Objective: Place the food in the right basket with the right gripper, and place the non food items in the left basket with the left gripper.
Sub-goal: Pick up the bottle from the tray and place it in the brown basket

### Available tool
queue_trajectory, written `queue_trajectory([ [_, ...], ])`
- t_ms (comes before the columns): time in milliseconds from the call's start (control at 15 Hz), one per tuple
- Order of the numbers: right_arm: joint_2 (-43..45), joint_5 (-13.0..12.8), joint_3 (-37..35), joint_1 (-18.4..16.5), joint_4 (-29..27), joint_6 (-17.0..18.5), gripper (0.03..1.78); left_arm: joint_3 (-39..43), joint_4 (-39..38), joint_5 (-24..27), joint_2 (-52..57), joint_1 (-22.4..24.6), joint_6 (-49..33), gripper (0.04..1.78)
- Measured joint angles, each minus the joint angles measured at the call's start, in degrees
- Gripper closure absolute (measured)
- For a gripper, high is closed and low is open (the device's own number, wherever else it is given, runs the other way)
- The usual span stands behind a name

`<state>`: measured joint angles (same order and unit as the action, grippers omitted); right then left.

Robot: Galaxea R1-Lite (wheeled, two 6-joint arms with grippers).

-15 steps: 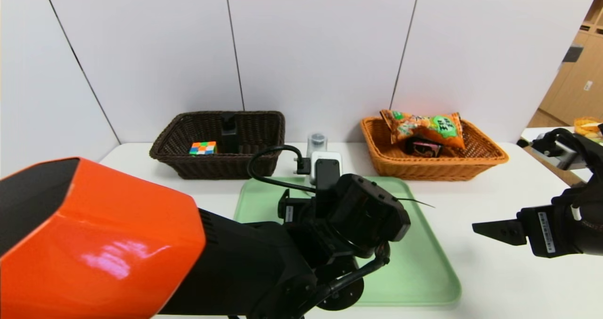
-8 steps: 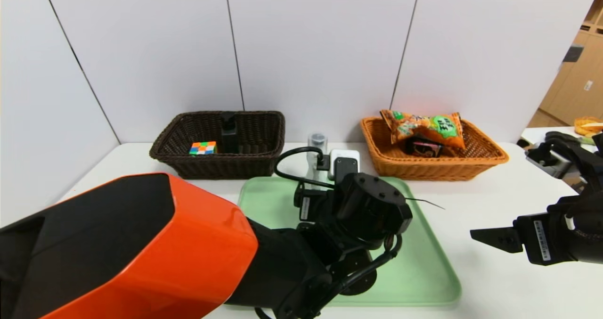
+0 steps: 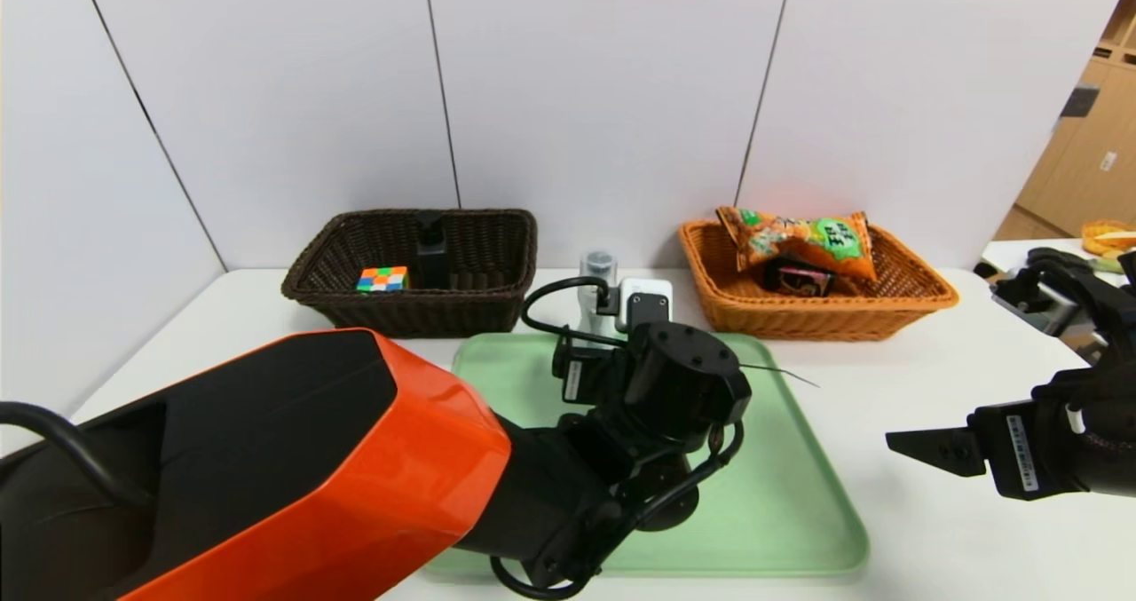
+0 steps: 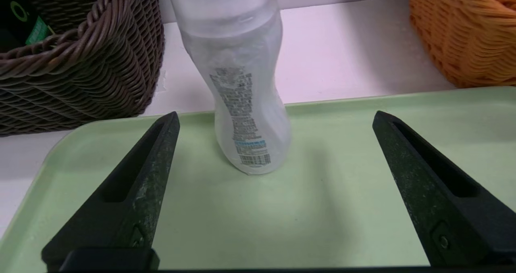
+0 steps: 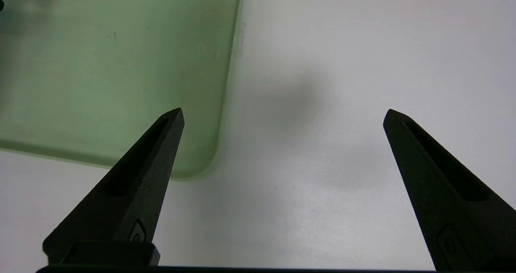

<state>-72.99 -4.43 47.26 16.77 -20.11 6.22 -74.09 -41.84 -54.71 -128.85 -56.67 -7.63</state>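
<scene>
Change: left arm has swung further in over the green tray [image 3: 799, 512] since a second ago; its wrist now sits nearer the tray's far edge. Right arm barely shifted.
Left gripper [image 4: 274, 152]: low over the tray, fingers spread wide, nothing between them yet; aimed at the bottle.
Clear bottle [image 4: 238, 83]: upright on the tray near its far edge, straight ahead of the gap between the left fingers, not touched. In head view only its upper part [image 3: 598, 260] shows above the wrist.
Right gripper [image 5: 282, 144]: off the tray's right side over the white table [image 5: 342, 83], fingers wide apart, empty; one tip overlaps the tray's near right corner.
Brown basket [image 3: 417, 268]: beyond the tray's far left corner; holds a colour cube [image 3: 383, 279] and a black item [image 3: 430, 246].
Orange basket [image 3: 816, 286]: beyond the tray's far right corner; holds a snack bag [image 3: 799, 239] atop a dark packet [image 3: 799, 277].
</scene>
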Motion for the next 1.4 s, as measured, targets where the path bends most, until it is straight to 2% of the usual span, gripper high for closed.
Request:
queue_trajectory([
  [600,-0.2,0.3,-0.7,0.0,0.1,0.2,0.10,-7.5,0.0,0.0,-3.6,3.9,2.1,0.13],
  [933,-0.4,0.3,-3.4,-0.2,8.4,0.1,0.10,-11.4,0.0,0.0,-6.6,6.3,2.2,0.13],
  [1400,-1.0,0.2,-3.8,-0.1,8.8,-0.4,0.10,-13.2,0.0,0.5,-9.3,6.8,1.9,0.13],
])
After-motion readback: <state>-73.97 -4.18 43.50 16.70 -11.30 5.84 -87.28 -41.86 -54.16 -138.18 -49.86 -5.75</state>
